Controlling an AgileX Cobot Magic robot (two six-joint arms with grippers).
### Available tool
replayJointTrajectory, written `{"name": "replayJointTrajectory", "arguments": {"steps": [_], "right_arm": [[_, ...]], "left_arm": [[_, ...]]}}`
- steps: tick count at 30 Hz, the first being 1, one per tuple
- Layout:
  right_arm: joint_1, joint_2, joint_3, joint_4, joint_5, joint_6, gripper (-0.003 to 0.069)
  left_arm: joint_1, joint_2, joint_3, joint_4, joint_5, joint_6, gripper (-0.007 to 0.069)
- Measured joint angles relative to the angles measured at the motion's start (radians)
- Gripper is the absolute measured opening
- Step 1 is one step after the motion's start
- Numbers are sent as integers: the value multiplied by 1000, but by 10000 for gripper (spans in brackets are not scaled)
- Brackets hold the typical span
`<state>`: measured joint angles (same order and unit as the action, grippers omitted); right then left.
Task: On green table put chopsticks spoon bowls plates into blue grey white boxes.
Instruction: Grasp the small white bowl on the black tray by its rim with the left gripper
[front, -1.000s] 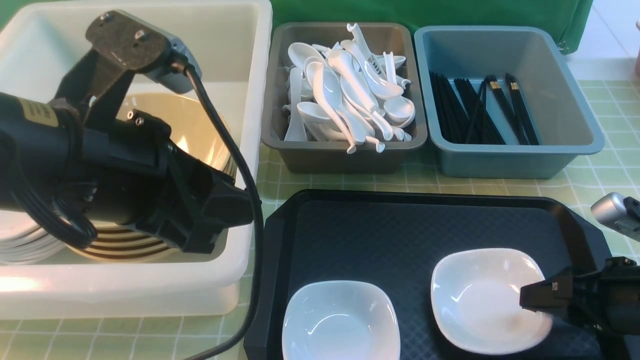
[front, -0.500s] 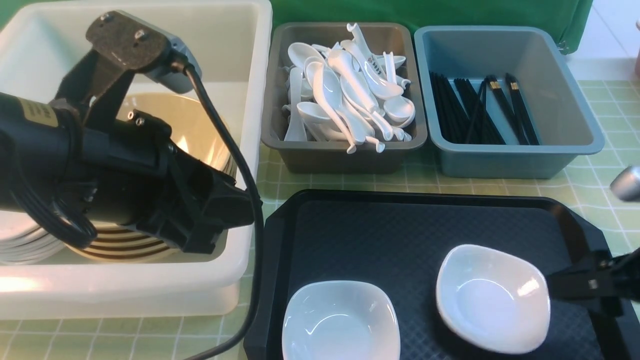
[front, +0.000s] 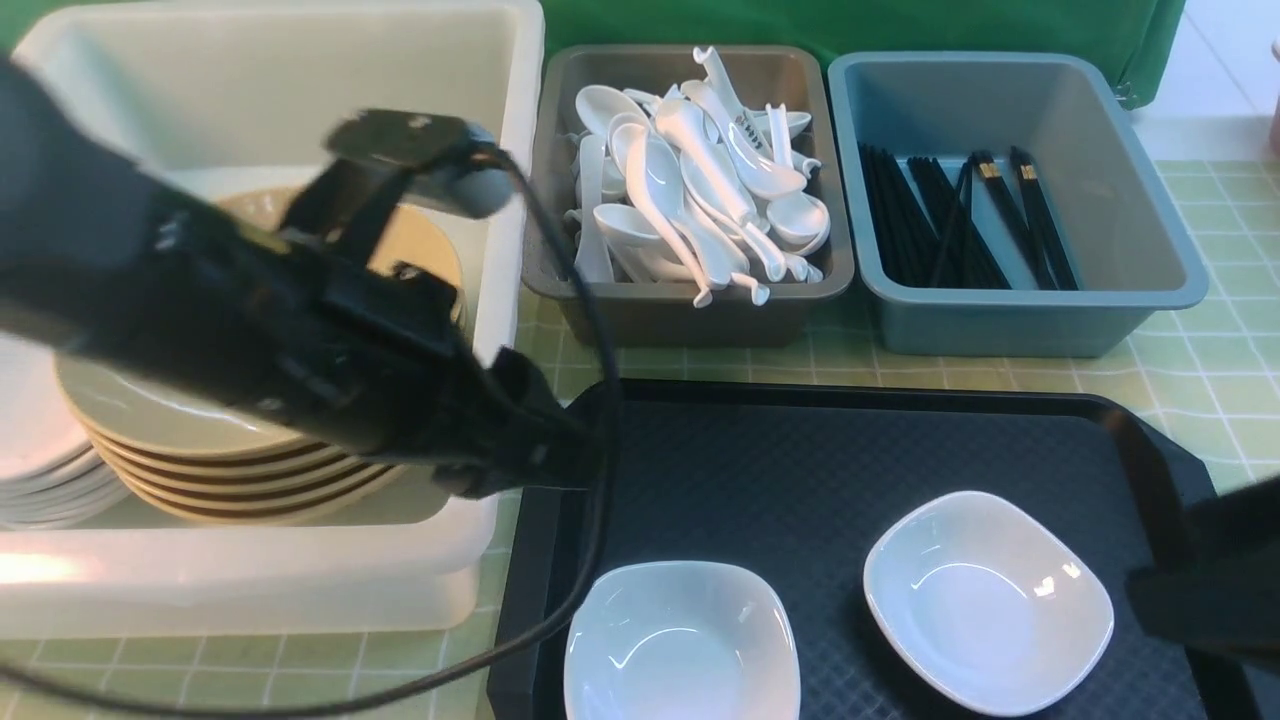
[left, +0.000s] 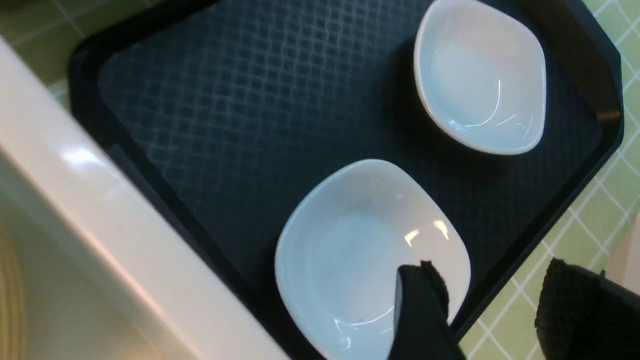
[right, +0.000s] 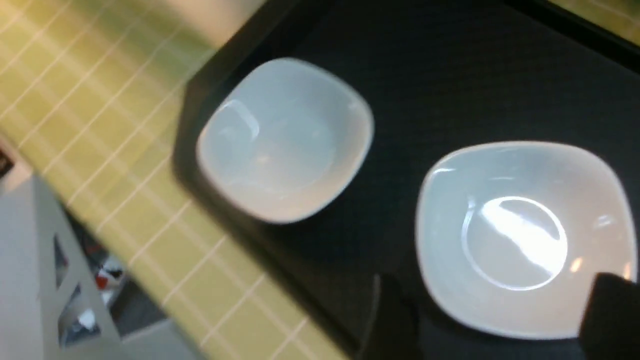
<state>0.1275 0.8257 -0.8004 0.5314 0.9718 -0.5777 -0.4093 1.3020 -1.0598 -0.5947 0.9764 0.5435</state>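
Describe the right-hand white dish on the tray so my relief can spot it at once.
Find the black tray in front of the grey bin and the blue bin. Two small white rounded-square dishes sit on its near half. Yours is the right dish: turned corner-on like a diamond and slightly farther back, while the left dish sits square at the near edge.

The front camera sat centred on the robot's side, looking forward and down over the black tray to the white tub, grey bin and blue-grey bin. Both wrist cameras looked down from close above the tray. They shared its left white dish and right white dish with the front view.
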Motion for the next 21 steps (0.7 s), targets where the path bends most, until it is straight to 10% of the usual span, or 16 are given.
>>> {"name": "replayJointTrajectory", "arguments": {"steps": [8,21], "right_arm": [[13,-35,0,-135,112,41,55],[13,-69,0,-181,98,142,22]], "left_arm": [[-156,219,-218,117,37,-42,399],[-286,671,-548,153,92,16,521]]}}
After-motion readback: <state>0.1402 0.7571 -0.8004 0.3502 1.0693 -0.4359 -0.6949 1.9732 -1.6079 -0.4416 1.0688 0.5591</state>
